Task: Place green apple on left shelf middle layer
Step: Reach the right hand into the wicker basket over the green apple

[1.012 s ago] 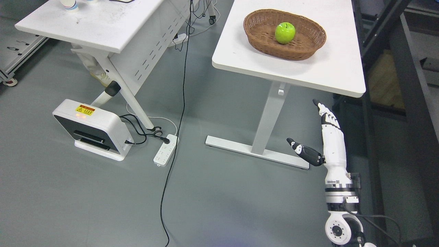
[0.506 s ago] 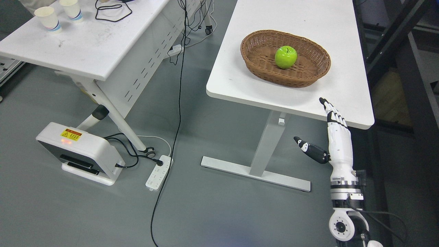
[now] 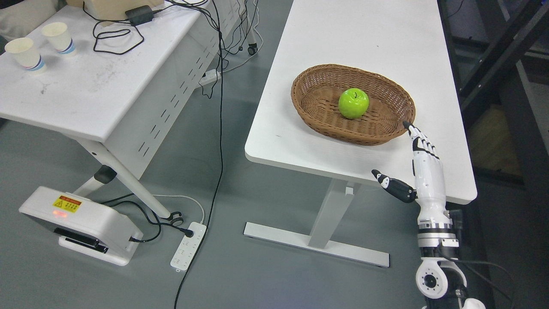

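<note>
The apple (image 3: 353,103) sat stem-up near the middle of the basket (image 3: 315,124), which stood on the white table (image 3: 300,146) toward its near end, so the fruit was cradled by the woven walls and could not roll off. The right hand (image 3: 422,171) hung over the table's near right corner, its fingers (image 3: 418,139) held straight and close together with the tips at the basket's right rim in this view, the thumb (image 3: 394,186) stuck out to the left; it held nothing, a posture that read as a reach not yet shaped into a grasp. Whether the fingertips touched the rim could not be told. The left hand was out of view. No shelf on the left showed; only dark framing (image 3: 493,51) stood past the table's right edge, close to the arm, leaving little room on that side. The basket's raised wall lay between hand and apple, so the fingers would probably have to go over it and come down from above. Open tabletop lay behind and left of the basket. To the left, across a floor gap strung with a cable (image 3: 221,128), stood a second table (image 3: 85,98) with two cups (image 3: 25,53).
</note>
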Tool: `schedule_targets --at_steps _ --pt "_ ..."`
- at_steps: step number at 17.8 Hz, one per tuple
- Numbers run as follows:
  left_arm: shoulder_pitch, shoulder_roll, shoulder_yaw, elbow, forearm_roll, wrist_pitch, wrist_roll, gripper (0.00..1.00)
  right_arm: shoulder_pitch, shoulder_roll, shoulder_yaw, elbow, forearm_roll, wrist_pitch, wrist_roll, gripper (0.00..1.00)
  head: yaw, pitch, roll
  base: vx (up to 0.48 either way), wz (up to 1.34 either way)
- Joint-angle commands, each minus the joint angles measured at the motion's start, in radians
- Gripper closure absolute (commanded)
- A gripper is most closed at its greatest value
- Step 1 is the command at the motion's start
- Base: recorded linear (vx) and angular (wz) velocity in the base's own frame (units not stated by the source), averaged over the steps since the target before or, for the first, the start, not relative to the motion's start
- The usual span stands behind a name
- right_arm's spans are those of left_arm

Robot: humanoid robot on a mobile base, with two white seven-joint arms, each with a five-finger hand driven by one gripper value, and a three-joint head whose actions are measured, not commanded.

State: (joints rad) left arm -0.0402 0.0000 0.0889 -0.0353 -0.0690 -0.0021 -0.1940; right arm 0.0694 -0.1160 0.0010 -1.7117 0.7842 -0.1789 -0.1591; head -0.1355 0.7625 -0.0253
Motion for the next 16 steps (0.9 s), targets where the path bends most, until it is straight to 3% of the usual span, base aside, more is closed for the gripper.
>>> schedule_targets --at_steps 1,5,9,16 --pt "0.0 0.017 0.0 0.0 0.0 0.001 0.001 0.0 -0.017 -0.013 -0.001 0.0 0.0 -0.001 0.003 0.02 0.0 0.0 0.0 0.224 -0.05" --pt "0.0 0.017 0.0 0.0 0.0 0.001 0.001 0.0 -0.045 -0.011 0.011 0.0 -0.003 -0.013 0.009 0.02 0.0 0.0 0.0 0.23 -0.03" --pt "0.0 0.017 0.0 0.0 0.0 0.001 0.001 0.0 -0.101 -0.013 0.045 0.01 0.001 -0.01 0.122 0.02 0.0 0.0 0.0 0.208 0.02" --pt "0.0 0.017 0.0 0.0 0.0 0.001 0.001 0.0 -0.151 -0.034 0.094 0.081 0.017 -0.004 0.199 0.02 0.0 0.0 0.0 0.185 0.05"
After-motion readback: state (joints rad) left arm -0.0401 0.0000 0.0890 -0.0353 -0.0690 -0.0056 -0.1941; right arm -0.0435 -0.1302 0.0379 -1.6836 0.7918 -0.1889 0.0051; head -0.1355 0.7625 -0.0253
